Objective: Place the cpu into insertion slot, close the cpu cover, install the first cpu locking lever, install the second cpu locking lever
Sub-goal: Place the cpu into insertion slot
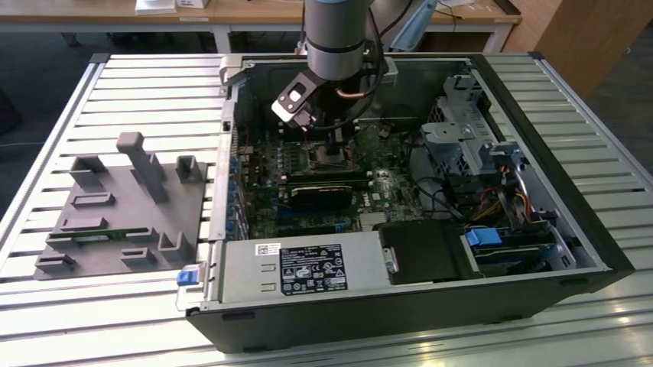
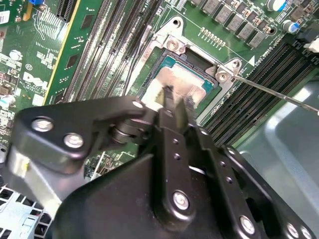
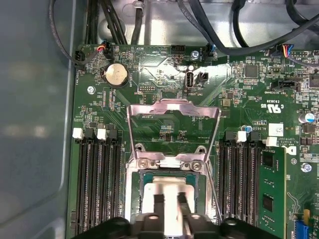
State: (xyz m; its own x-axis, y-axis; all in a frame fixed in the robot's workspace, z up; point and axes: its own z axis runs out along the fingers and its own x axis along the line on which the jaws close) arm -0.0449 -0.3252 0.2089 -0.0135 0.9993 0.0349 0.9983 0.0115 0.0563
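The cpu (image 3: 170,186) (image 2: 182,79), a square chip with a silvery top, lies flat in the insertion slot (image 3: 134,206) (image 2: 172,45) on the green motherboard. The cpu cover (image 3: 172,105), a thin silver frame, is swung open and lies back from the slot over the board. My gripper (image 3: 170,199) (image 2: 180,99) (image 1: 329,149) hangs just above the middle of the chip. Its black fingertips (image 3: 159,201) stand a narrow gap apart, with nothing between them. A thin locking lever rod (image 2: 279,95) sticks out beside the slot, unlatched.
Black memory slots (image 3: 97,184) flank the slot on both sides, and one holds a green module (image 3: 271,189). Cables (image 3: 209,30) hang above the board. In the exterior view the case holds a power supply (image 1: 306,267) and a drive cage (image 1: 459,145). A grey fixture plate (image 1: 122,206) lies on the exterior view's left.
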